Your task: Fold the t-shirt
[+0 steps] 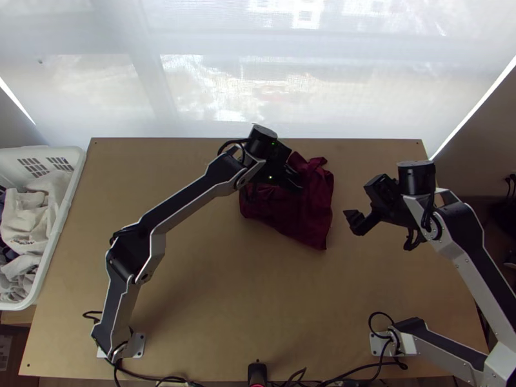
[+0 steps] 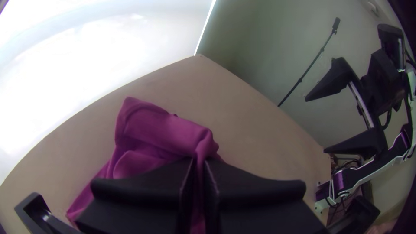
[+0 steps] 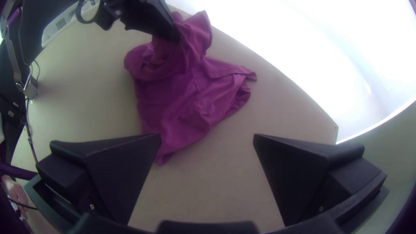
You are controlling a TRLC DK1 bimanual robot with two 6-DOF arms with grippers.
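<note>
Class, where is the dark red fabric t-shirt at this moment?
In the top view, the t-shirt lies crumpled on the light wooden table's far half, partly pinched by the left black gripper, with the right black gripper off to its right.

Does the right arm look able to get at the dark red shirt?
Probably yes: the open right pincer hangs beside the shirt with nothing between, though the left pincer grips some cloth.
</note>
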